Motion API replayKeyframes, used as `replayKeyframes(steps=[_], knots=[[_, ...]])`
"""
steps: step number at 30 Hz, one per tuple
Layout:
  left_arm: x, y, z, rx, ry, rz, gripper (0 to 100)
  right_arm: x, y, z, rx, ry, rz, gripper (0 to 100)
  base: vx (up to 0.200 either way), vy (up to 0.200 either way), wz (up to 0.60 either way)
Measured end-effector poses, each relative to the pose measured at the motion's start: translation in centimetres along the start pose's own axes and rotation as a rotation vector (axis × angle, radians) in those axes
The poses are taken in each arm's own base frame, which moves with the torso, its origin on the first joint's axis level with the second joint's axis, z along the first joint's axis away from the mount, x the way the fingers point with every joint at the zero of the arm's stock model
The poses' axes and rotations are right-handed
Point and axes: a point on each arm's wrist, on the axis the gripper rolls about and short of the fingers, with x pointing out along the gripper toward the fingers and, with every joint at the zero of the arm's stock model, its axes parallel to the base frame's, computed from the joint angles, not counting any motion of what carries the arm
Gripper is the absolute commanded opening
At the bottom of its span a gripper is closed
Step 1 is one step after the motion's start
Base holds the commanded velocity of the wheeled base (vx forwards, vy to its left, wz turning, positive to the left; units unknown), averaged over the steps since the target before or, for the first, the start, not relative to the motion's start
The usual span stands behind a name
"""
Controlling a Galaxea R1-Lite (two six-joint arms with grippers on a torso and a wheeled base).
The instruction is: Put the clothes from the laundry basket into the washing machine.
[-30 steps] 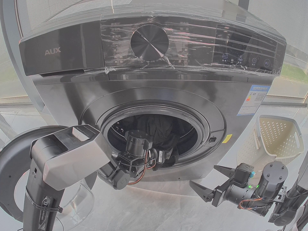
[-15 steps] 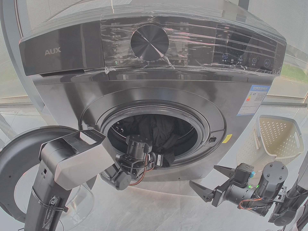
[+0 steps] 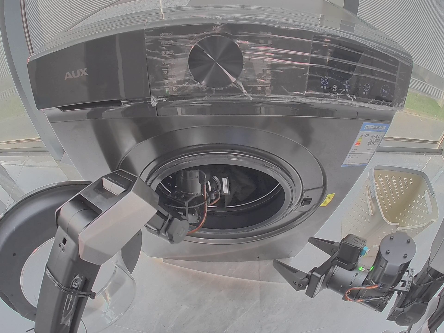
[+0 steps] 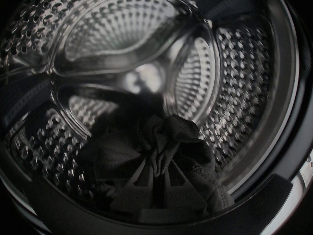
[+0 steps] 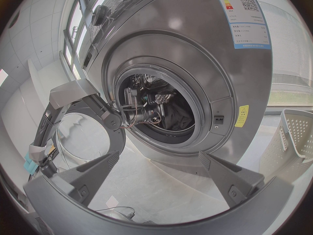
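The grey washing machine (image 3: 217, 130) stands with its round opening facing me. My left wrist (image 3: 194, 186) reaches through the opening into the drum (image 4: 137, 26). Inside, my left gripper (image 4: 159, 172) is shut on a bunched black garment (image 4: 176, 137), held above the drum's bottom; the same dark cloth (image 5: 177, 116) shows through the opening. My right gripper (image 3: 303, 257) hangs open above the floor at the machine's front right, fingers (image 5: 97, 170) spread wide with nothing between them. The cream laundry basket (image 3: 402, 200) stands to the right of the machine, and I see no clothes in it.
The machine's round door (image 3: 27, 237) is swung open at the left, behind my left arm. Pale tiled floor (image 3: 222, 297) lies in front of the machine. The basket rim (image 5: 293, 121) is close to my right arm.
My left arm rose and pushed deeper into the drum, carrying the black garment off the opening's lower rim and inside. The right arm has not moved.
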Motion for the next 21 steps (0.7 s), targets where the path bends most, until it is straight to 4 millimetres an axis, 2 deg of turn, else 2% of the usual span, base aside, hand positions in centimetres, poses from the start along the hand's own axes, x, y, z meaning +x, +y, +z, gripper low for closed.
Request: replayKeyframes(steps=[6,11,12,21], knots=[[2.2,1.4,2.7,-0.024,-0.12,0.049,0,0.0,0.0,0.0,0.001,-0.001,-0.001,100,0.0,0.0,0.0],[2.9,2.3,2.5,-0.027,-0.138,0.075,0,0.0,-0.1,0.0,0.002,0.001,-0.003,100,0.0,0.0,0.0],[3.0,2.3,2.4,-0.026,-0.135,0.077,100,0.0,-0.1,0.0,0.002,0.002,-0.003,100,0.0,0.0,0.0],[2.7,1.6,1.1,-0.04,-0.1,0.062,100,0.0,-0.1,-0.1,0.001,0.004,-0.001,100,0.0,0.0,0.0]])
